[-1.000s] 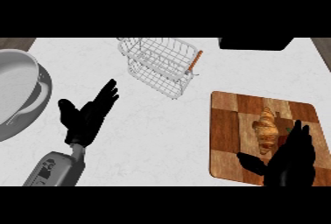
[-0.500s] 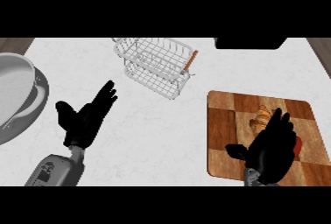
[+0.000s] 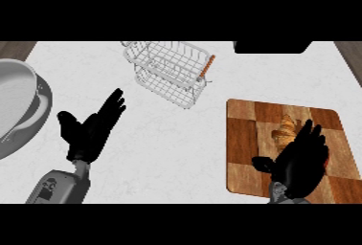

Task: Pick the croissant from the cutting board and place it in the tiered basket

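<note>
— Where was the croissant (image 3: 286, 130)?

— On the cutting board (image 3: 244, 143) at the right of the frame, just above my right hand (image 3: 300, 162), whose spread fingertips overlapped its lower end.

— Its long axis?

— Roughly up-down in the frame, tip toward the top.

— The other hand?

— My left hand (image 3: 88, 131) rested open at left, far off. The tiered basket (image 3: 170, 72) sat upper centre on the counter (image 3: 184, 153).

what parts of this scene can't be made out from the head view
- croissant: its near end is hidden under the right robot hand, so contact cannot be told.
- cutting board: the near right part is covered by the same robot hand.
- pan: cut off by the left edge.
- dark object: cut off at the top.
</note>
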Action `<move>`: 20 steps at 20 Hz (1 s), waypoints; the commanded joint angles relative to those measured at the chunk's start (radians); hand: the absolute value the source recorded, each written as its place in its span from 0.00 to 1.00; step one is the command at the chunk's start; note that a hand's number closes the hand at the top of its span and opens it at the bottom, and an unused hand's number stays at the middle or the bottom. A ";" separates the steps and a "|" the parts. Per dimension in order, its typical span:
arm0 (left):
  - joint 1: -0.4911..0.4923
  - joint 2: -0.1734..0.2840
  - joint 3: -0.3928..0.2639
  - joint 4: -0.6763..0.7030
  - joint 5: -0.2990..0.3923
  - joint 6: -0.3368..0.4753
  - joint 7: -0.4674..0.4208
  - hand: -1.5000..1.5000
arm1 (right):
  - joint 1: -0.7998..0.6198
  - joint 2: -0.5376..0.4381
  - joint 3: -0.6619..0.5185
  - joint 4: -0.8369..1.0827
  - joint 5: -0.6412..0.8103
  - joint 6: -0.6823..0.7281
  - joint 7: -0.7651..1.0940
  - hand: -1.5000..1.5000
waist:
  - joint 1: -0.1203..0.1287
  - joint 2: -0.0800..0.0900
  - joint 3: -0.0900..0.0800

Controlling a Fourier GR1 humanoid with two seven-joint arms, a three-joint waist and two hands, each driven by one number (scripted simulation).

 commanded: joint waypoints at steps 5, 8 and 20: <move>-0.023 -0.050 0.003 0.050 -0.035 -0.010 -0.013 0.50 | -0.010 0.003 0.006 0.091 -0.002 -0.148 0.132 0.00 | -0.003 0.001 0.000; 0.020 0.013 0.073 0.041 0.013 -0.077 -0.038 0.50 | -0.007 0.003 -0.082 0.116 -0.051 -0.166 0.061 0.00 | 0.000 0.001 0.000; -0.055 -0.038 0.093 -0.022 -0.045 -0.039 0.105 0.50 | 0.005 0.003 -0.203 0.165 -0.149 -0.216 -0.114 0.00 | -0.004 -0.001 0.000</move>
